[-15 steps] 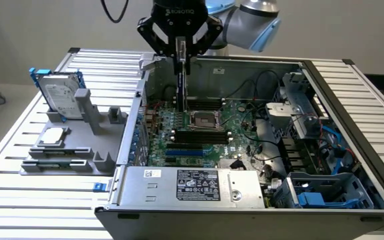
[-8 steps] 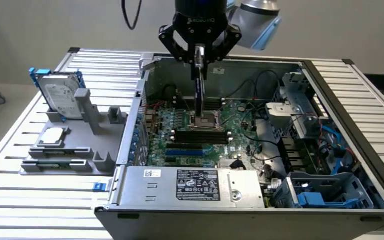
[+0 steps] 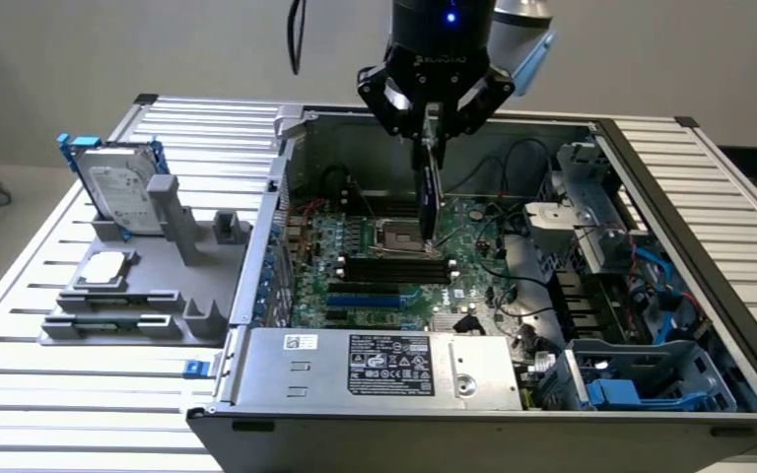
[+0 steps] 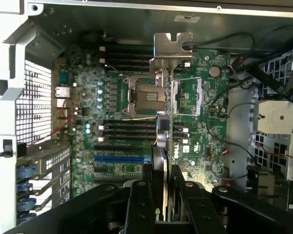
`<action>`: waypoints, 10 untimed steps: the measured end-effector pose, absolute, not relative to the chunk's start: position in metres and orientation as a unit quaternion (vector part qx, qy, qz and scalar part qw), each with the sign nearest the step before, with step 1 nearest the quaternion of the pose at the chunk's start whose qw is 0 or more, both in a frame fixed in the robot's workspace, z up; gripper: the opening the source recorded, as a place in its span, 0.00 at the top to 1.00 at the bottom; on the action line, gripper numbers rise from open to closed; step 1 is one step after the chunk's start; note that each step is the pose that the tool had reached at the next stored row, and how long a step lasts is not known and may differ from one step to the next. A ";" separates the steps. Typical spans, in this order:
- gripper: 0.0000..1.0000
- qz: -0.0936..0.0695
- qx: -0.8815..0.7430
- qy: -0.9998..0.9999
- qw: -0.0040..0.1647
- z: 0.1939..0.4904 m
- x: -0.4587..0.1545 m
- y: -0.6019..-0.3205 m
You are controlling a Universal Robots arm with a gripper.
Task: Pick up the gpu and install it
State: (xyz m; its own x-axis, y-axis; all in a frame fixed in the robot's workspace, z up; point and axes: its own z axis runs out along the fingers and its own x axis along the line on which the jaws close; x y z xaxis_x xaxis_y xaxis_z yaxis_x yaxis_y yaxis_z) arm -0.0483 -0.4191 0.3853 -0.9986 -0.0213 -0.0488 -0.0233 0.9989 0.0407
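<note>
Claw (image 3: 432,128) closed on the gpu (image 3: 426,192), gripping the card by one end. Card runs level out from the claw, edge-on to the exterior view.

Wrist view: the claw (image 4: 163,209) has one black finger (image 4: 138,204) on each face of the gpu (image 4: 171,131). Green board edge runs away from the claw, with the silver end bracket (image 4: 172,46) at the far end.

Below the claw is the motherboard (image 3: 378,266) inside the open computer case (image 3: 694,197). Card is over the CPU socket (image 4: 145,95) area. Cannot tell whether its lower edge touches the board. Blue slot (image 4: 122,159) lies to one side of the card, nearer the claw than the socket.

Well apart from the claw, toward the exterior view's left, a grey holder (image 3: 129,296) on the bench (image 3: 36,394) carries an upright hard drive (image 3: 122,192) and a small silver chip (image 3: 103,268).
</note>
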 end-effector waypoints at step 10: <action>0.74 0.021 -0.011 0.999 0.024 0.385 -0.048 -0.419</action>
State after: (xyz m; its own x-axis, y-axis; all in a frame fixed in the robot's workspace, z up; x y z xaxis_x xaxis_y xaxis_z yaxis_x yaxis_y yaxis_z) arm -0.0482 -0.4191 0.3854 -0.9986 -0.0212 -0.0475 -0.0232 0.9989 0.0408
